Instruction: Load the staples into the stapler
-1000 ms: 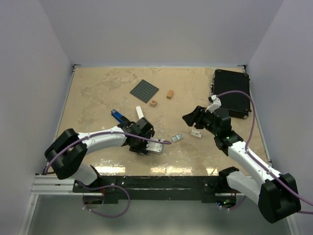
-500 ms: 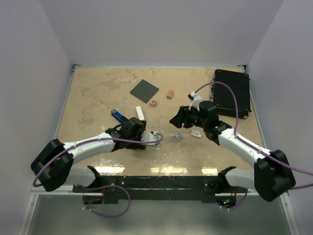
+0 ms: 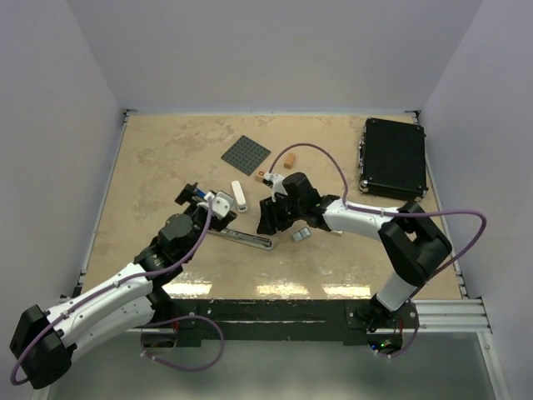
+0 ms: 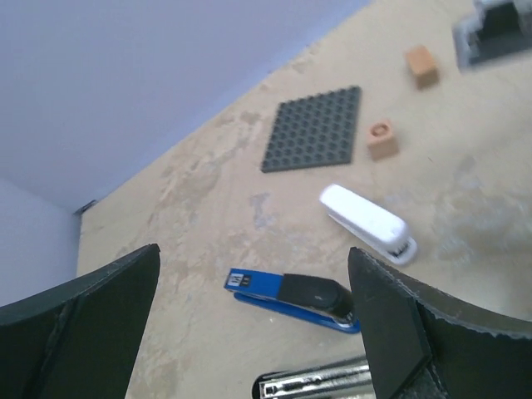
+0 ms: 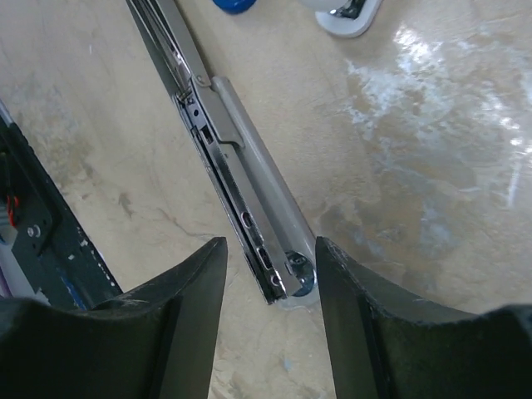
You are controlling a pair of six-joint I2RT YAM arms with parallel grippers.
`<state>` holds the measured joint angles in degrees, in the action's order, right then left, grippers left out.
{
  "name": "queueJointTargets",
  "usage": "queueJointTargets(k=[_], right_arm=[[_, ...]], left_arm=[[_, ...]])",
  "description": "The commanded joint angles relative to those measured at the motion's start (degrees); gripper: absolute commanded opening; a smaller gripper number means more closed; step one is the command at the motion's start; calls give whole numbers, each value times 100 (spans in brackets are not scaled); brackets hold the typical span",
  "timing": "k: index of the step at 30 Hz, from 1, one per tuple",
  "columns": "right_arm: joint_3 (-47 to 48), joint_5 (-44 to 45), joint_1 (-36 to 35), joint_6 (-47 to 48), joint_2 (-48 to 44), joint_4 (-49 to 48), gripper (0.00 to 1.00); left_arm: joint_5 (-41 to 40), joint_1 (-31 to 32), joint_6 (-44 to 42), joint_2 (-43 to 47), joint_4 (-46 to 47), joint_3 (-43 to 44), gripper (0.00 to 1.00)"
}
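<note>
A silver stapler [image 3: 243,240] lies opened out flat on the table. In the right wrist view its metal channel [image 5: 241,195] runs down between my fingers. My right gripper [image 3: 268,220] [image 5: 268,249] is open and hovers just above the stapler's right end. The grey tray piece [image 3: 300,235] lies just right of it. The whitish staple box is hidden under my right arm. My left gripper [image 3: 193,193] [image 4: 253,283] is open and empty above a blue stapler [image 4: 293,293], with the silver stapler's end [image 4: 316,384] below it.
A white stapler [image 3: 238,195] [image 4: 366,223] lies beside the blue one. A grey studded baseplate [image 3: 246,155] [image 4: 315,129] and two orange blocks [image 3: 289,160] [image 4: 381,139] sit further back. A black case [image 3: 395,157] stands at the back right.
My left gripper has left the silver stapler and moved back-left over the blue stapler. My right gripper has swung left from beside the staples to the silver stapler's right end.
</note>
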<state>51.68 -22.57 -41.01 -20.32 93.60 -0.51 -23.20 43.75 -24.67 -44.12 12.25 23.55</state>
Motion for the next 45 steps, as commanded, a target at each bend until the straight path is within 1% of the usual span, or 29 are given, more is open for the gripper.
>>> queueJointTargets(k=[1, 2, 5, 10, 14, 18, 19, 20, 21, 22, 23, 24, 27, 29, 32, 33, 35, 39, 45], right_arm=[[483, -107, -354, 265, 298, 385, 49], [501, -116, -424, 291, 325, 446, 47], [518, -108, -679, 300, 343, 701, 44], [413, 16, -1075, 125, 62, 1062, 42], [474, 208, -1347, -7, -69, 1387, 42], [649, 516, -1392, -43, -465, 1772, 42], [729, 612, -1383, -43, -518, 1913, 43], [825, 1092, -1383, -25, -588, 2097, 43], [1026, 1418, -1357, -8, -597, 2508, 43], [1133, 1639, -1313, 27, -580, 2721, 43], [1229, 2042, -1182, 89, -528, 2923, 43], [1378, 2211, -1102, 98, -510, 3265, 43], [1485, 2616, -751, 177, -492, 3636, 44], [1459, 2748, -453, 230, -510, 3725, 44], [1441, 3161, -320, 318, -457, 3839, 44], [1467, 3371, -311, 335, -396, 3909, 44], [1494, 3487, -311, 362, -194, 3954, 43], [1477, 3513, -311, 335, -9, 3831, 36], [1476, 3759, -311, 344, 290, 3804, 34]], left_arm=[[-1413, -68, 718, 184, 1568, -228, 100], [-1537, -68, 735, 158, 1857, -228, 100], [-1723, -120, 770, 62, 2341, -237, 100], [-1767, -349, 656, -316, 2992, -237, 100], [-1530, -595, 883, -501, 3012, -237, 100], [-1433, -595, 929, -484, 2853, -202, 100], [-1459, -595, 911, -475, 2888, -219, 100], [-1477, -595, 902, -457, 2888, -237, 100], [-1503, -604, 893, -449, 2897, -237, 100], [-1503, -595, 902, -457, 2897, -237, 100], [-1494, -595, 902, -449, 2888, -228, 100], [-1494, -595, 911, -449, 2888, -228, 100], [-1512, -595, 885, -431, 2897, -228, 100], [-1503, -595, 876, -440, 2888, -219, 100], [-1477, -595, 858, -457, 2871, -202, 100], [-1459, -595, 858, -457, 2871, -210, 100], [-1442, -595, 867, -475, 2853, -202, 100], [-1398, -595, 832, -501, 2844, -184, 100], [-1345, -595, 858, -580, 2818, -167, 100]])
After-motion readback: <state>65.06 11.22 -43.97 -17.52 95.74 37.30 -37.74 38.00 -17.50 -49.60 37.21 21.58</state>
